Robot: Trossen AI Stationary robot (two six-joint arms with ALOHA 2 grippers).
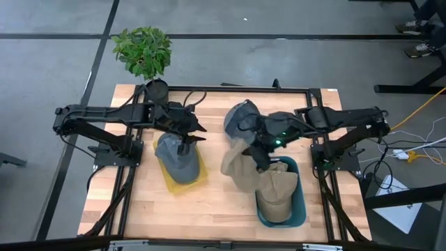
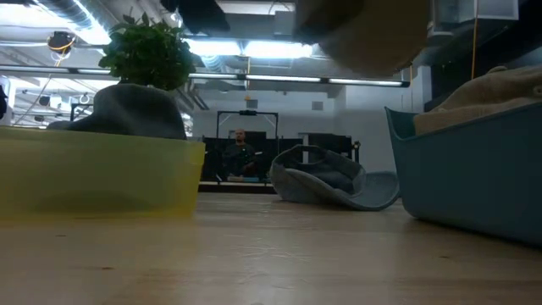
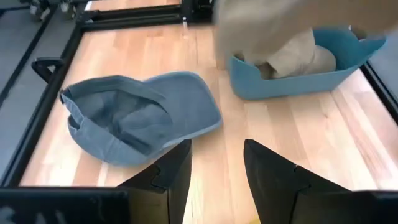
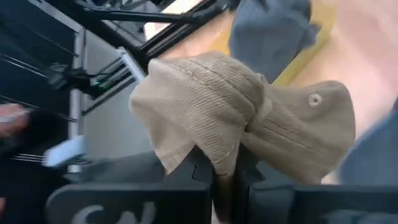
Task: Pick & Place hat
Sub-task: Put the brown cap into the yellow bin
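My right gripper (image 4: 224, 171) is shut on a tan corduroy hat (image 1: 237, 167), held in the air just left of a teal bin (image 1: 296, 209). The hat also shows at the top of the low view (image 2: 364, 34). A second tan hat (image 1: 275, 192) lies inside the teal bin. A blue-grey hat (image 1: 244, 118) lies upside down on the table at the far middle. My left gripper (image 3: 217, 171) is open and empty above a grey hat (image 1: 178, 159), which sits in a yellow bin (image 1: 198, 178). My right gripper pinches a bunched fold of the tan hat's cloth (image 4: 221, 152) between its two fingers; several layers gather at the fingers. The hat is lifted clear of the table and spreads out beyond the fingertips, with a stitched eyelet (image 4: 314, 99) showing.
A potted plant (image 1: 144, 52) stands at the table's far left corner. A black frame (image 1: 230, 89) runs around the table's edges. Bare wood lies along the near edge between the two bins (image 1: 223, 209). A person (image 2: 241, 157) sits in the room behind.
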